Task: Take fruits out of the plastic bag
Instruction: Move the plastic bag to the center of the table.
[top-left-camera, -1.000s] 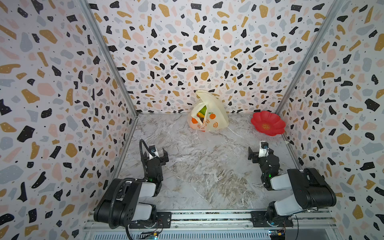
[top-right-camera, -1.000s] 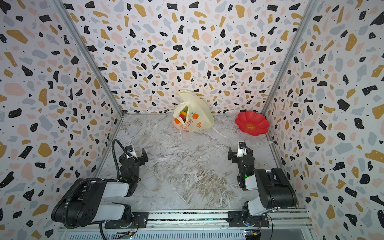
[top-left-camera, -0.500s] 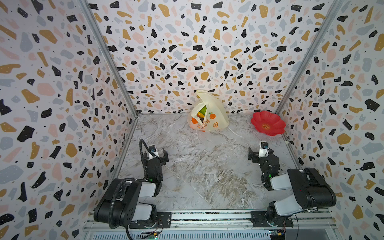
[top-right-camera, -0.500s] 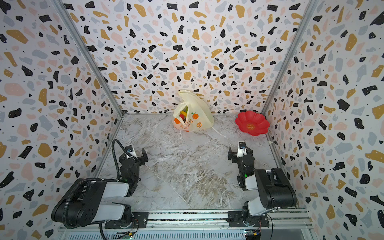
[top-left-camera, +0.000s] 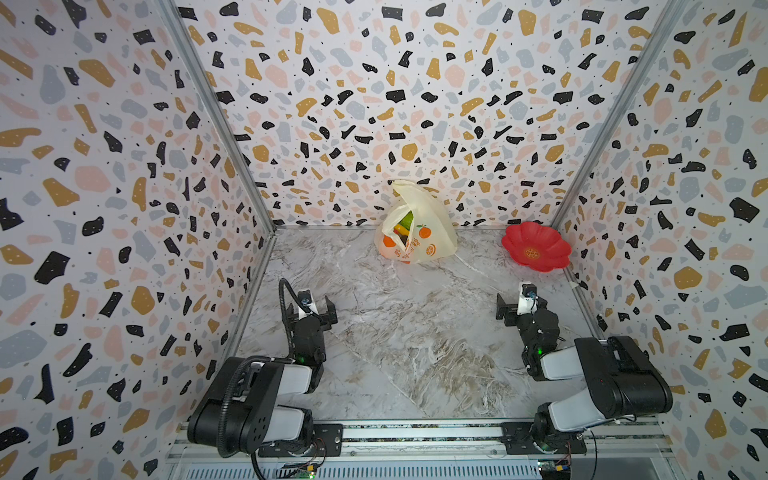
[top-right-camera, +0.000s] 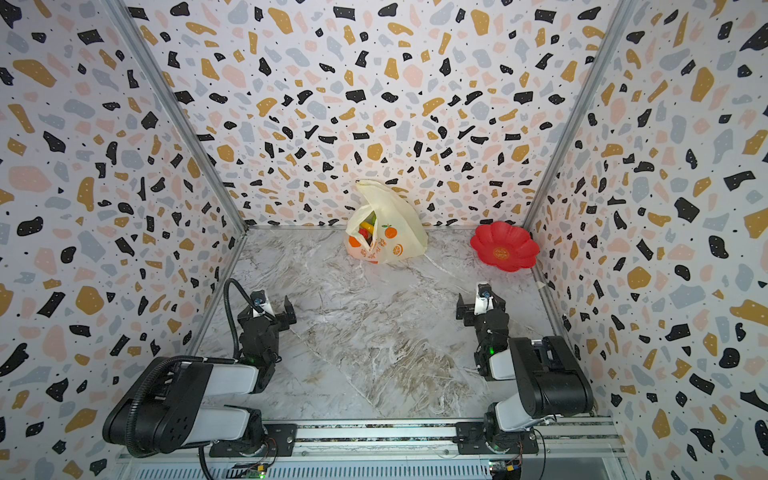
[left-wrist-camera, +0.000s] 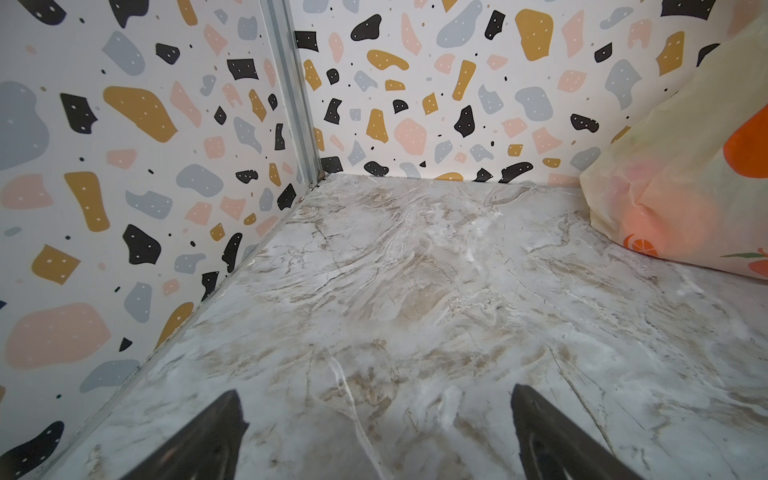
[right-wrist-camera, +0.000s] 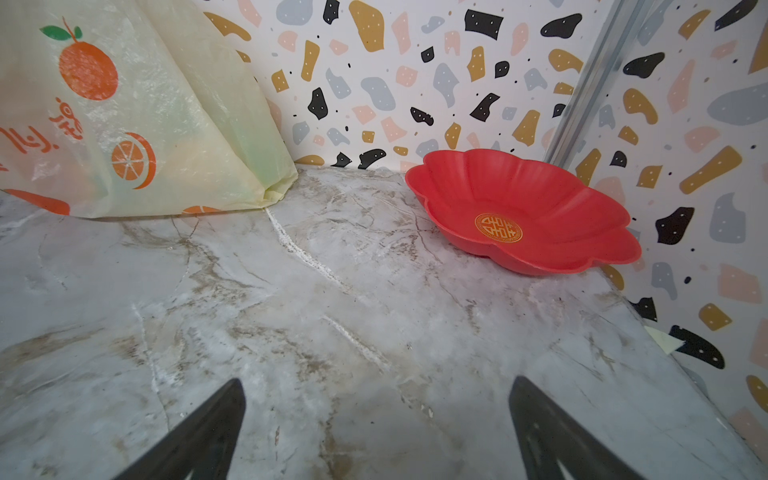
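Note:
The plastic bag (top-left-camera: 432, 232) (top-right-camera: 401, 235) stands at the back wall, cream-yellow with printed oranges, its mouth turned to the left. Through the mouth show fruits (top-left-camera: 401, 228) (top-right-camera: 365, 229): green, yellow, orange and red pieces, all inside the bag. My left gripper (top-left-camera: 311, 309) (top-right-camera: 268, 309) hovers above the table at the front left, open and empty, far from the bag. At the front right my right gripper (top-left-camera: 521, 305) (top-right-camera: 481, 305) is open and empty too. The left wrist view has the bag (left-wrist-camera: 685, 187) beyond the open gripper (left-wrist-camera: 376, 411). The right wrist view has the bag (right-wrist-camera: 145, 104) past its gripper (right-wrist-camera: 376, 403).
A red flower-shaped dish (top-left-camera: 536, 247) (top-right-camera: 505, 247) (right-wrist-camera: 523, 208) sits empty in the back right corner. Patterned walls close in the marble floor (top-left-camera: 407, 332) on three sides. A metal rail (top-left-camera: 415, 432) with both arm bases runs along the front.

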